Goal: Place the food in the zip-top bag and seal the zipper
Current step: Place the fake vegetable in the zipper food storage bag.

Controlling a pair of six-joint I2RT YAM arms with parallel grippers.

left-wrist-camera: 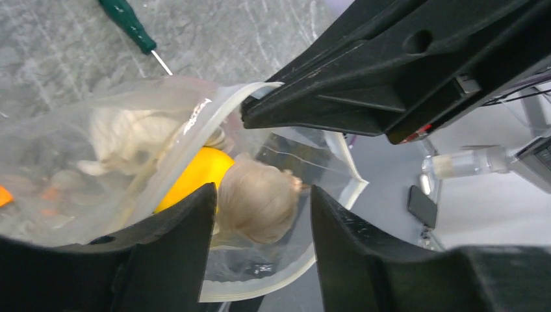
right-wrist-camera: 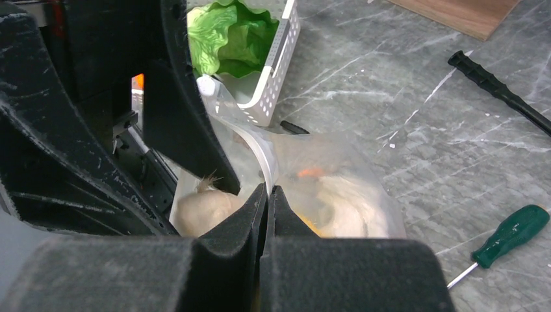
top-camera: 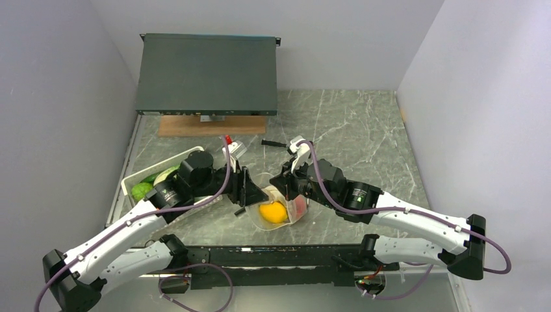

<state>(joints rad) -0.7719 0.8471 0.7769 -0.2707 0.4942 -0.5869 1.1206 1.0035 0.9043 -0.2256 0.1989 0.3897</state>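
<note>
Grey marble-look desk (top-camera: 364, 130), plain white walls (top-camera: 65, 97) on 3 sides. At the back a dark flat metal box (top-camera: 206, 73) sits on a wooden board (top-camera: 211, 125).

Containers: the white slotted basket (right-wrist-camera: 276, 71) is on the left of the desk, just beyond the left arm. It holds a green leafy piece (right-wrist-camera: 227, 39) and a round green piece (top-camera: 141, 190). The zip-top bag (right-wrist-camera: 338, 162) is near the centre front, btw the two claws, well apart from the back box and close to the basket's corner. Inside it, biggest first: yellow lemon (top-camera: 273, 212), pink-red peach (top-camera: 297, 207), pale mushroom cluster (left-wrist-camera: 256, 201), and a small orange bit (right-wrist-camera: 310, 173) seen through the plastic. The zipper (left-wrist-camera: 188, 130) runs as a pale strip along the mouth edge, and the mouth gapes open.

Left claw (left-wrist-camera: 261, 194): fingers spread wide at the bag's mouth, a round pale bulb showing in the gap. Can't tell if either finger touches the plastic.
Right claw (right-wrist-camera: 269, 190): fingers pressed together, pinching the bag's mouth edge.

Around: a black-handled tool (right-wrist-camera: 494, 91) lies beyond the bag and a green-handled screwdriver (right-wrist-camera: 513, 235) lies beside it, both loose on the desk. Each claw's black body blocks a big part of the other wrist view, so part of the bag is hidden.
</note>
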